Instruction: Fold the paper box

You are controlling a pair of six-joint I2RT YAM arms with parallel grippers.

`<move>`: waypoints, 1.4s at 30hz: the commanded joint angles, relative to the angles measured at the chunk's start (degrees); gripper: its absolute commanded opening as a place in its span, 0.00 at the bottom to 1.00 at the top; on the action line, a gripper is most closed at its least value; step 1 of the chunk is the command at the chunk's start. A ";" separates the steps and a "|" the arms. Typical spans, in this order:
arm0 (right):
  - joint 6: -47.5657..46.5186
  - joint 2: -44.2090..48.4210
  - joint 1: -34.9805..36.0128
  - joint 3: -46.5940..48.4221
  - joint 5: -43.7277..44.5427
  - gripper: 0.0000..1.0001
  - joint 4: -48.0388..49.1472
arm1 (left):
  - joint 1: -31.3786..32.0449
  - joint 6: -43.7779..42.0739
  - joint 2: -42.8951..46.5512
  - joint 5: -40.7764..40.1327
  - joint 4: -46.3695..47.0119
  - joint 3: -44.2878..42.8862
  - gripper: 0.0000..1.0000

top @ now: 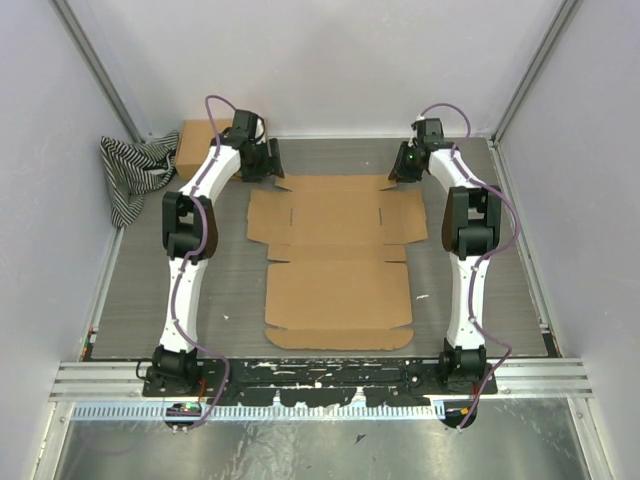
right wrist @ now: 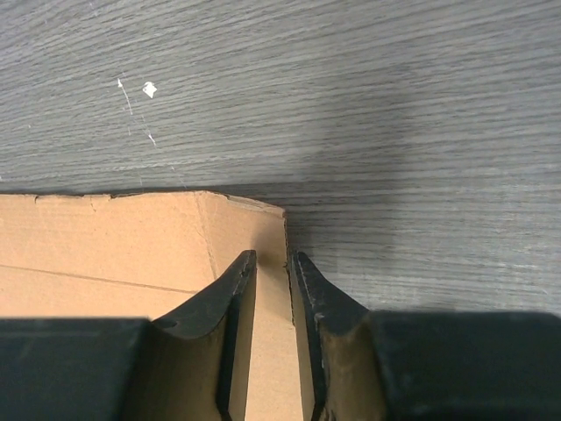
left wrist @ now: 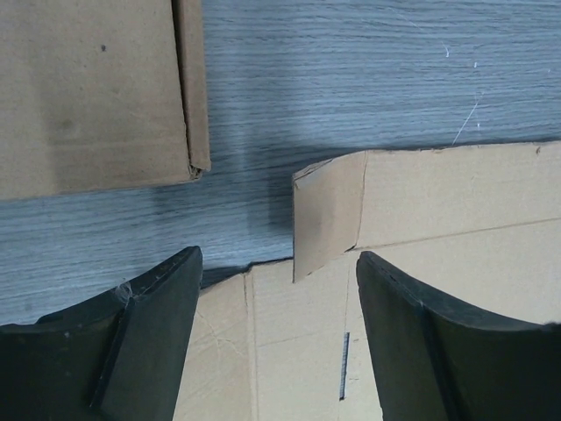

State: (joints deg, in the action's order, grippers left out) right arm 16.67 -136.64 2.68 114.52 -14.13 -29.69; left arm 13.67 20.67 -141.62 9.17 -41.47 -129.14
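While corrugated paper box (top: 338, 262) lies flat | left tool (left wrist: 279, 263) wide, empty | right tool (right wrist: 272, 256) narrow astride corner flap (right wrist: 245, 224), grip unclear

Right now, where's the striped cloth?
In the top view the cloth is bunched in the far-left corner of the table, against the wall. It lies beside the formed box, left of the left gripper.
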 commanded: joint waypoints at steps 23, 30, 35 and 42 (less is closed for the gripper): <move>-3.48 9.86 2.72 -3.39 4.31 0.01 0.62 | 2.33 -0.63 -0.49 1.03 0.49 -0.14 0.62; -4.57 10.66 2.86 -4.09 4.41 0.01 0.03 | 2.68 -0.27 -3.22 1.07 -1.04 -3.47 0.63; -5.02 11.04 3.09 -4.20 4.29 0.01 -0.18 | 3.00 -0.51 -2.47 1.58 -1.20 -2.81 0.43; -5.67 11.18 4.48 -3.42 5.84 0.01 -1.42 | 4.70 -1.38 0.27 0.34 -0.77 -1.36 0.25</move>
State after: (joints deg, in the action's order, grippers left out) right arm 12.36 -130.10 5.82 110.24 -9.80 -30.68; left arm 16.95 20.10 -144.68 9.72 -42.35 -130.89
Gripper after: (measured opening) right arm 0.061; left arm 0.272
